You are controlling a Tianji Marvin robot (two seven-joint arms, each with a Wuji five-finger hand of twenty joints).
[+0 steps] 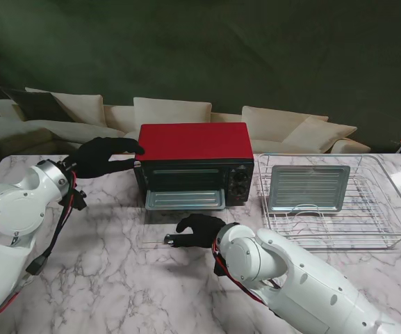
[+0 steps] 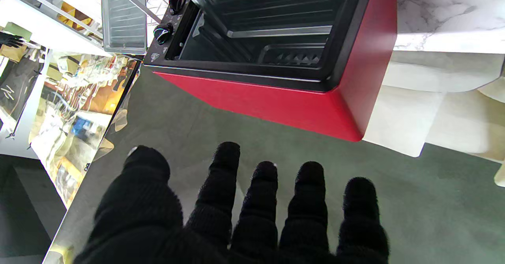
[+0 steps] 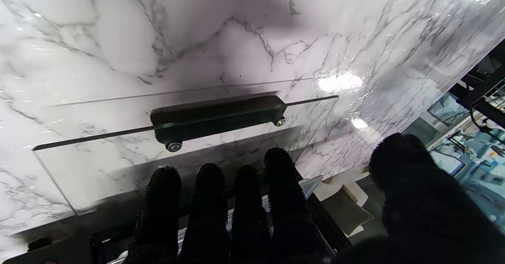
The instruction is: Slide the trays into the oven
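Observation:
The red oven (image 1: 195, 141) stands at the middle of the table with its glass door (image 1: 186, 226) folded down flat toward me. One silver tray (image 1: 185, 200) lies in the oven's mouth, sticking out over the door. A second tray (image 1: 306, 188) rests in the wire rack (image 1: 395, 223) on the right. My left hand (image 1: 106, 156) is open with its fingers (image 2: 264, 201) spread at the oven's (image 2: 276, 102) upper left corner, holding nothing. My right hand (image 1: 200, 231) hovers open over the door, its fingers (image 3: 244, 201) stretched toward the black door handle (image 3: 219, 118).
The marble table (image 1: 103, 278) runs out to my left and toward me. A pale sofa (image 1: 172, 111) stands behind the table. The oven's two knobs (image 1: 240, 182) are on its right front. The rack fills the table's right side.

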